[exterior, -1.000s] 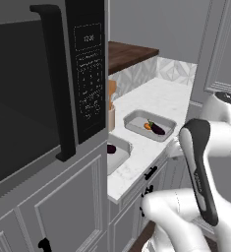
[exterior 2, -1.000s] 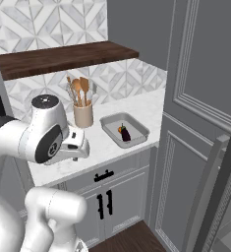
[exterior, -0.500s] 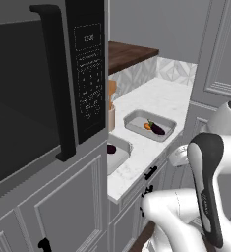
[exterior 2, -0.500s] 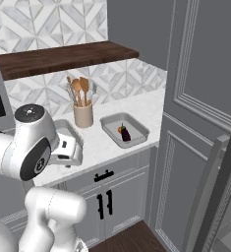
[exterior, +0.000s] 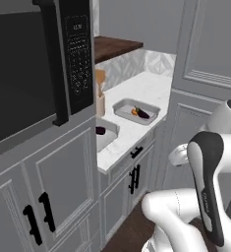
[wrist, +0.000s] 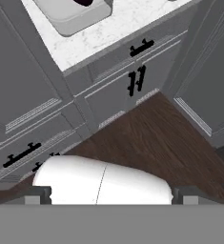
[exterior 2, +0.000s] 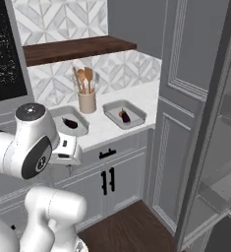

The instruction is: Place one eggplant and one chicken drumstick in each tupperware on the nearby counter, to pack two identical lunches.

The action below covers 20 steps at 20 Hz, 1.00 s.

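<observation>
Tupperware sits in two places on the white marbled counter [exterior 2: 136, 101]. One grey tray [exterior 2: 125, 113] lies toward the right end of the counter, close to the tall grey cabinet panel [exterior 2: 178, 118]. Inside it I can see a dark purple eggplant [exterior 2: 125, 117] with a small orange-brown piece just beside it, which looks like a chicken drumstick [exterior 2: 120, 113], though it is too small to be sure. From my left base camera the same tray [exterior: 136, 111] shows the eggplant [exterior: 143, 114] and the orange piece [exterior: 134, 111] touching or nearly touching.

The second grey tray [exterior 2: 70, 123] lies further left on the counter, partly behind my own arm. It holds one dark eggplant [exterior 2: 70, 123]. In the left base camera that tray [exterior: 107, 135] sits below the black microwave [exterior: 43, 69], with the eggplant [exterior: 101, 130] near its left side. I cannot tell whether anything else lies in it.

Between the two trays, toward the wall, stands a beige cup [exterior 2: 87, 102] of wooden utensils. A dark wooden shelf [exterior 2: 77, 48] runs along the patterned tile wall above.

My pincer [wrist: 111, 193] points down at the wooden floor [wrist: 151, 138] in front of the grey cabinet doors [wrist: 132, 81], away from both trays. Its two dark tips stand wide apart, released, with nothing between them. At the top of the hand camera I see the near corner of one tray [wrist: 75, 16] on the counter edge.
</observation>
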### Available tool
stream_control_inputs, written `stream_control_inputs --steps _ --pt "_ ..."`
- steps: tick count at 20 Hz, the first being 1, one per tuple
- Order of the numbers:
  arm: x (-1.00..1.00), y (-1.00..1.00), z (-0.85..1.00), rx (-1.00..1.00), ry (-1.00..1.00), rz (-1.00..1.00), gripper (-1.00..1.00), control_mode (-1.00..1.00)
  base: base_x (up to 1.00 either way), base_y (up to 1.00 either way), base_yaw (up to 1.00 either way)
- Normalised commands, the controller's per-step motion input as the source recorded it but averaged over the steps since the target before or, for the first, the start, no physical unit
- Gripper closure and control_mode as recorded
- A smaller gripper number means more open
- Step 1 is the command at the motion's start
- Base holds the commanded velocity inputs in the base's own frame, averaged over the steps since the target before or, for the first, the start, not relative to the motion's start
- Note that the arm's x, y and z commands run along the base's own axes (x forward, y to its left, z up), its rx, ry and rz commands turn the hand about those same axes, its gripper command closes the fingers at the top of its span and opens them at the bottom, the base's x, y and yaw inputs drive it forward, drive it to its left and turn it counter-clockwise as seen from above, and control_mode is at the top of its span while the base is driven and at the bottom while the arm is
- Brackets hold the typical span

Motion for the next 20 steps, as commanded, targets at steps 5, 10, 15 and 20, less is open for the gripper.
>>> stream_control_inputs --steps 5,10,15,20 --pt "0.00 0.00 0.00 0.00 0.00 0.00 -1.00 1.00 -1.00 -0.01 -0.15" --pt "0.00 0.00 0.00 0.00 0.00 0.00 -1.00 1.00 -0.84 -0.16 -0.54" --pt "0.00 0.00 0.00 0.00 0.00 0.00 -1.00 1.00 -0.04 -0.05 -0.88" --pt "0.00 0.00 0.00 0.00 0.00 0.00 -1.00 1.00 0.08 -0.33 -0.89"
